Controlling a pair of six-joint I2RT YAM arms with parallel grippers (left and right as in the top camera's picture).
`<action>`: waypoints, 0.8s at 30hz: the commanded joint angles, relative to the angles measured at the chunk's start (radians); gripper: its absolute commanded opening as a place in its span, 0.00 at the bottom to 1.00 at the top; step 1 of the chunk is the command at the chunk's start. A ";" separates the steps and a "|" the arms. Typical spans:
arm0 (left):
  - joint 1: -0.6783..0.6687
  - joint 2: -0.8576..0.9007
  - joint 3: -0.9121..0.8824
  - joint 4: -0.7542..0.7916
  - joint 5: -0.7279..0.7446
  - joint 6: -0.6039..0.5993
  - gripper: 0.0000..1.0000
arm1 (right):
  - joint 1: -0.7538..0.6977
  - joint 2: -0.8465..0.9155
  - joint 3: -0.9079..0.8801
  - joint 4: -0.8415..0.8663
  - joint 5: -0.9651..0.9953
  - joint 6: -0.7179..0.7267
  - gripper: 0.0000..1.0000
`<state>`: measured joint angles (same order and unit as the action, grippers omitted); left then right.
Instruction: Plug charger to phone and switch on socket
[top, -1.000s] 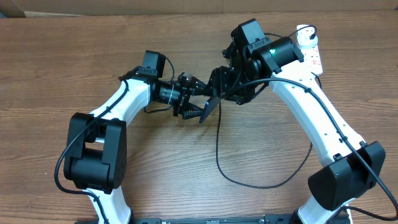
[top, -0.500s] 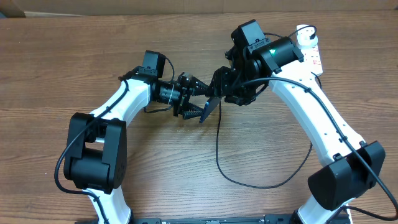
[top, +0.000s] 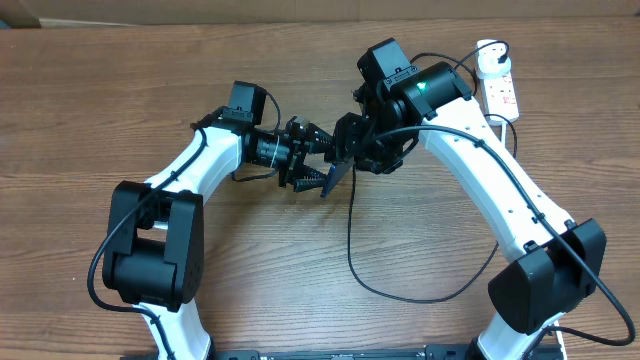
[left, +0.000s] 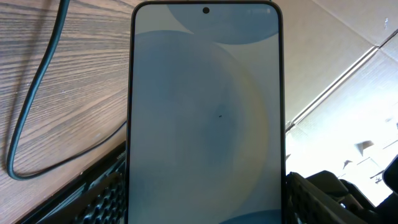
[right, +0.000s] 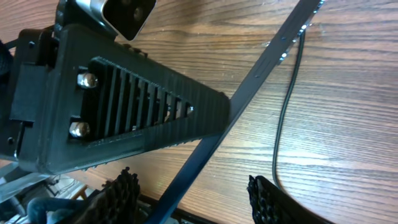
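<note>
Two arms meet over the middle of the tabletop (top: 120, 80). From the left, the left arm (top: 205, 155) reaches in, and the left jaws are clamped on the phone (left: 205, 124), one ribbed finger (left: 102, 196) pressing each long side of it near the bottom. In the left wrist view the pale blue screen fills the middle of the frame, with the camera hole at the top. Overhead, the phone shows only as a thin dark sliver, held clear of the wood and tilted on edge.

From the far right, the right arm (top: 470, 150) bends in over it, its wrist just beside the left one. The right jaws stand open: their two finger pads (right: 121, 193) sit well apart at the bottom of the right wrist view, and the phone's dark edge runs diagonally down between them without touching either (as far as that view shows).

Near the phone, the charger (top: 350, 240) lies on the tabletop; its black cable runs toward the near edge, loops and climbs to the right. I cannot tell where its connector tip is.

Well apart from all this, the socket (top: 500, 88) lies at the far right of the tabletop, beside the right arm.
</note>
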<state>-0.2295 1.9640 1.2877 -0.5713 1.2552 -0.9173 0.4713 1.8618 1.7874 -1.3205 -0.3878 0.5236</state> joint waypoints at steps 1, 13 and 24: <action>-0.001 -0.014 0.024 0.000 0.035 0.012 0.51 | 0.001 0.002 -0.003 -0.003 0.047 0.015 0.56; -0.001 -0.014 0.024 0.000 0.035 0.012 0.51 | 0.001 0.002 -0.003 -0.021 0.073 0.027 0.54; -0.001 -0.014 0.024 0.001 0.035 0.012 0.51 | 0.001 0.002 -0.003 -0.022 0.073 0.026 0.62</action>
<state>-0.2295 1.9640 1.2877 -0.5716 1.2446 -0.9173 0.4713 1.8618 1.7874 -1.3403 -0.3317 0.5476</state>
